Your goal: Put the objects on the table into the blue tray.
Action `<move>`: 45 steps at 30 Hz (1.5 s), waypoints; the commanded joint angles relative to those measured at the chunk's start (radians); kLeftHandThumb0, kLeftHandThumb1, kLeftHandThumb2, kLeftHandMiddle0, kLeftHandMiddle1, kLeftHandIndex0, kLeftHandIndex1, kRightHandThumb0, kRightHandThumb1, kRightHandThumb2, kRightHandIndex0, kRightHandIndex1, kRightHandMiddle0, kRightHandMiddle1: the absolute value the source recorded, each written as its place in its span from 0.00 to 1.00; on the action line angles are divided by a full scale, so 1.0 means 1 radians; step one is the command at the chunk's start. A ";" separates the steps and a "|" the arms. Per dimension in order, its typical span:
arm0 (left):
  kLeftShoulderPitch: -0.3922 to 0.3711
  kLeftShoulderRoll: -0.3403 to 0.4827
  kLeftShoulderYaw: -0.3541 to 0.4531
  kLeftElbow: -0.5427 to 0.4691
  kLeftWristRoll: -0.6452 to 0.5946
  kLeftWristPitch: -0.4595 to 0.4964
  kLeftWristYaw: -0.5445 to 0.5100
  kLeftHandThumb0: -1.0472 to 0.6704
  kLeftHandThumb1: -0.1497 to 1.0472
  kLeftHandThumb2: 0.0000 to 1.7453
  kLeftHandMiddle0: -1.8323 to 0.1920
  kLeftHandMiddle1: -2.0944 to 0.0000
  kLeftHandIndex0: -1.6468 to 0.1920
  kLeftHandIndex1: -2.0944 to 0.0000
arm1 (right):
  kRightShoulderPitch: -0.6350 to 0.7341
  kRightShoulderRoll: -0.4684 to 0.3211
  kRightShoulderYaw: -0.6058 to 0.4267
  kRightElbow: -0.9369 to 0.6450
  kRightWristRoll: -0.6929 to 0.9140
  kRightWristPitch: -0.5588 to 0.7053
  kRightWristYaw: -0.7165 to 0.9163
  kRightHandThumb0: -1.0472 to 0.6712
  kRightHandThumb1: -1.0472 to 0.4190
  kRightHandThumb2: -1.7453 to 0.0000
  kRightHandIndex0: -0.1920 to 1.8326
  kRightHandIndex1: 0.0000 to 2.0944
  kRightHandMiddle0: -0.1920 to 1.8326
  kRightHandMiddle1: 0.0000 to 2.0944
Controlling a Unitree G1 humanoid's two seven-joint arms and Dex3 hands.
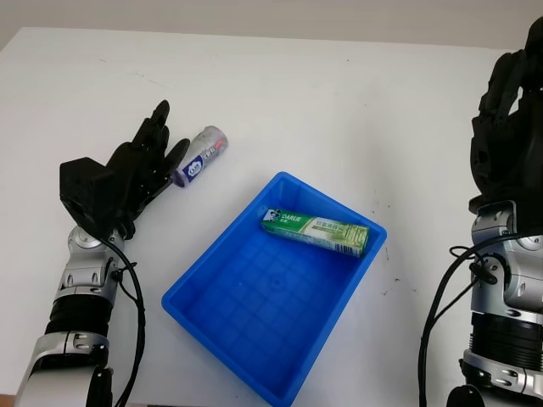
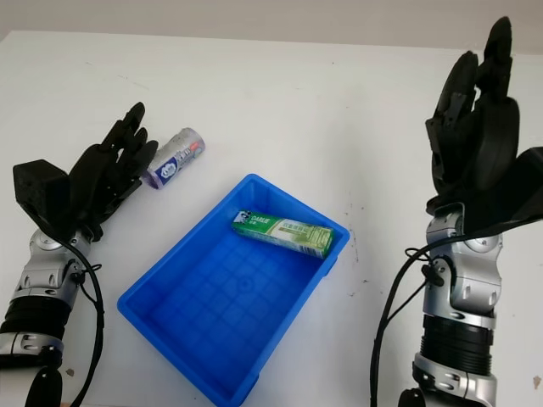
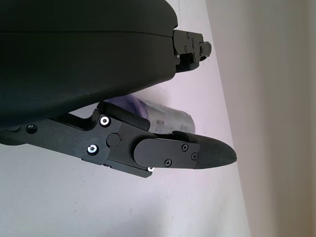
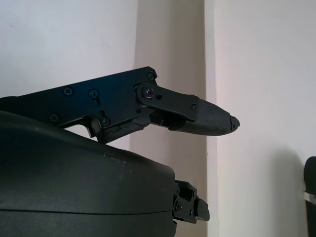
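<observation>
Left eye view: tray [image 1: 212, 318] beside tube [image 1: 201, 154]

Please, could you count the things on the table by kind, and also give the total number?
Blue tray: 1
Green box, lying inside the tray: 1
Small silver tube, on the table by the open left hand: 1
Total: 3 things. The right hand is open, raised at the table's right side.

Head stereo pair looks forward and down on the white table [image 1: 339, 110]; both eyes share the blue tray [image 1: 212, 314]. Each wrist camera sits tight against its own hand, left hand [image 3: 163, 153], right hand [image 4: 187, 111], facing along the fingers.
</observation>
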 commanded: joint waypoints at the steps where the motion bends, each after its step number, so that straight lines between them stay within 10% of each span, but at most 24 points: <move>1: 0.016 0.007 0.005 0.002 -0.004 -0.010 -0.003 0.20 1.00 0.18 0.96 0.97 0.92 0.97 | 0.019 0.002 -0.006 -0.035 0.005 0.015 -0.003 0.21 0.00 0.61 0.00 0.00 0.00 0.00; 19: -0.124 0.164 -0.027 -0.010 0.147 -0.079 0.044 0.17 1.00 0.20 0.94 0.97 0.91 0.97 | 0.055 -0.004 0.033 -0.054 -0.011 0.075 0.048 0.23 0.00 0.60 0.00 0.00 0.00 0.00; 35: -0.518 0.391 -0.250 0.183 0.386 -0.224 -0.218 0.10 0.97 0.06 0.96 0.98 0.94 0.98 | 0.031 0.000 0.052 0.015 -0.050 0.017 0.087 0.25 0.00 0.58 0.00 0.00 0.00 0.00; 39: -0.585 0.451 -0.410 0.221 0.665 -0.434 -0.055 0.15 0.90 0.03 0.98 0.98 0.95 0.98 | 0.031 0.001 0.055 0.018 -0.056 0.009 0.085 0.25 0.00 0.57 0.00 0.00 0.00 0.00; 45: -0.725 0.533 -0.704 0.303 1.215 -0.622 0.470 0.29 0.85 0.02 0.97 0.98 0.96 0.98 | 0.036 0.013 0.057 0.010 -0.053 0.013 0.077 0.25 0.00 0.58 0.00 0.00 0.00 0.00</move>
